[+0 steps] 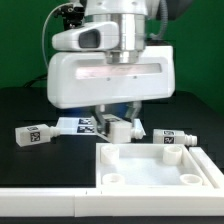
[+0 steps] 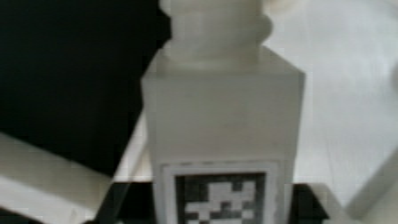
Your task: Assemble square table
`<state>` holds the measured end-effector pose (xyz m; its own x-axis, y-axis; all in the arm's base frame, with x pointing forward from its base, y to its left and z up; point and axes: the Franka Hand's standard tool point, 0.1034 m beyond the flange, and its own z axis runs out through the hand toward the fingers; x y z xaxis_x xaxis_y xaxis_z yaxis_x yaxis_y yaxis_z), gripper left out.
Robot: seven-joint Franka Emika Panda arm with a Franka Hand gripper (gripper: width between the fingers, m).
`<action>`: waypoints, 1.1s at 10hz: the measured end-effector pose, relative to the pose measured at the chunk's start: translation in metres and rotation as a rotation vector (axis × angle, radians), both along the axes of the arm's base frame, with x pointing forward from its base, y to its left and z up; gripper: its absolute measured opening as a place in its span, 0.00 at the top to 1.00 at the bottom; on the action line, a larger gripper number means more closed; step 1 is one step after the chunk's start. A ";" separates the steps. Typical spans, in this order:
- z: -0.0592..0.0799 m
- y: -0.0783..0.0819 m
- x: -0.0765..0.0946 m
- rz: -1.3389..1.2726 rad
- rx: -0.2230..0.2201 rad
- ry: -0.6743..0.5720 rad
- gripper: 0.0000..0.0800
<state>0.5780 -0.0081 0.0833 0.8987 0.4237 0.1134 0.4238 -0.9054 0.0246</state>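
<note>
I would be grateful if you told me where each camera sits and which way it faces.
Exterior view: off the arm, on the near side of the table top, facing across it toward the arm; shows the arm's end and the gripper around a leg.
Wrist view: on the wrist, looking along the jaws at that leg close up; the jaws' black pads show at the bottom, on both sides of it.
Shared: the leg.

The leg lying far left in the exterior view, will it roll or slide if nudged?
The leg probably won't roll: its body looks square-sided and lies flat. It seems stiff, light plastic, so a nudge would likely slide or pivot it.
</note>
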 end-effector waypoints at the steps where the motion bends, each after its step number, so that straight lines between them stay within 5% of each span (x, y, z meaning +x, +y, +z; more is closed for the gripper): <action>1: -0.002 -0.018 -0.029 -0.043 -0.002 0.013 0.64; 3: -0.008 -0.038 -0.076 -0.152 0.005 0.017 0.64; 8: -0.012 -0.035 -0.081 -0.178 0.010 -0.003 0.64; 11: -0.052 -0.056 -0.159 -0.301 -0.018 -0.001 0.64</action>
<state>0.4185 -0.0637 0.0313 0.9840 0.1405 0.1093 0.1367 -0.9897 0.0421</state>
